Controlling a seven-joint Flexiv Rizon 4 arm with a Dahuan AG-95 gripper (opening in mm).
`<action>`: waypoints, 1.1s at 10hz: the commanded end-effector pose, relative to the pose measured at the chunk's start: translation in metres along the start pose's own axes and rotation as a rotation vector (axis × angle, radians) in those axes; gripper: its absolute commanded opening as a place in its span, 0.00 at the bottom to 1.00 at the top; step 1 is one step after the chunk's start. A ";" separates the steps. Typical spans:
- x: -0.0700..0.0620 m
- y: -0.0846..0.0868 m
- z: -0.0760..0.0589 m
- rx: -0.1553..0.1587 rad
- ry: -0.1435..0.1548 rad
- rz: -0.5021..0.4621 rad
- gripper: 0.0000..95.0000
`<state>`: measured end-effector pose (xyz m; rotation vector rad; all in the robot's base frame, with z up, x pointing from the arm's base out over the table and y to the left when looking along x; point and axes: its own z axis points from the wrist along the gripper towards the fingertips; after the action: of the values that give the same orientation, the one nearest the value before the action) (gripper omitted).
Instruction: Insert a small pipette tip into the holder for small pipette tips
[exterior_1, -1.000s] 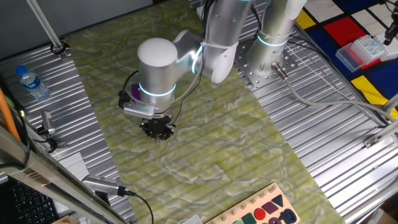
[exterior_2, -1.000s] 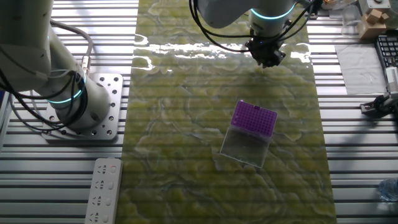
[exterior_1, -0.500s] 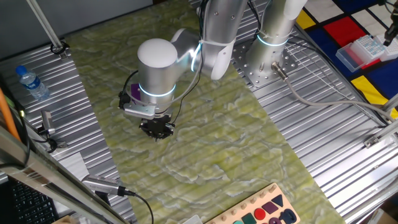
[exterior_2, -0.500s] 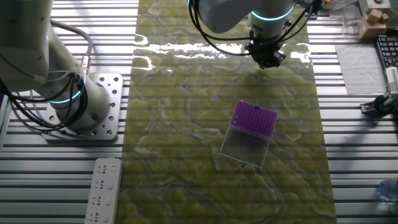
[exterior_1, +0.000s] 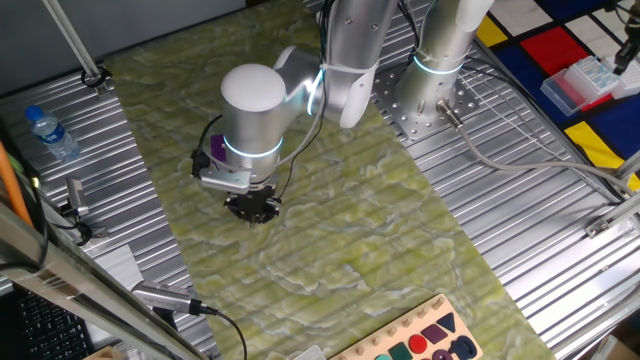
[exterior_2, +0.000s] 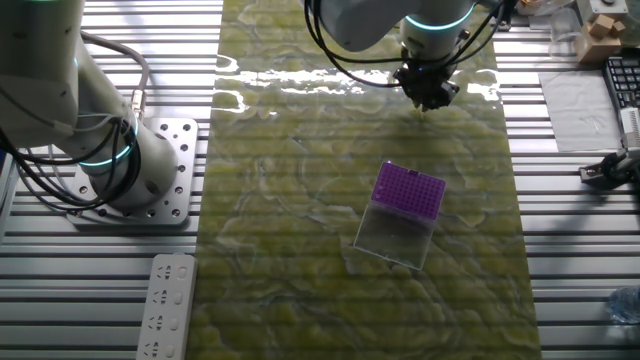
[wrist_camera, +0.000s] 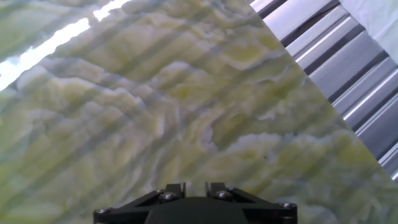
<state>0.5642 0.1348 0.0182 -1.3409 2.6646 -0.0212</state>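
Observation:
The holder for small pipette tips (exterior_2: 408, 190) is a flat purple block on a pale translucent base, lying mid-mat. In one fixed view only a purple corner (exterior_1: 218, 148) shows behind the arm's wrist. My gripper (exterior_2: 424, 100) hangs low over the mat near its far edge, well away from the holder; it shows in both fixed views (exterior_1: 252, 212). The hand view shows only the finger roots (wrist_camera: 176, 190), close together with a narrow gap. The fingers look drawn to a point. No pipette tip can be made out between them or on the mat.
My arm's own base (exterior_2: 120, 160) stands left of the green marbled mat (exterior_2: 300, 250). A white power strip (exterior_2: 165, 305) lies below it. A water bottle (exterior_1: 50, 130), a clear tip box (exterior_1: 585, 80) and a shape board (exterior_1: 420, 340) sit around the edges.
The arm's upper links have shifted slightly. The gripper stays at almost the same spot over the mat.

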 end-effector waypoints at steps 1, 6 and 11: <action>0.001 -0.001 0.000 0.003 0.011 -0.028 0.00; 0.007 -0.006 0.003 0.015 0.034 -0.123 0.00; 0.009 -0.004 0.007 0.021 0.049 -0.181 0.00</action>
<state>0.5635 0.1257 0.0098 -1.5899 2.5641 -0.1048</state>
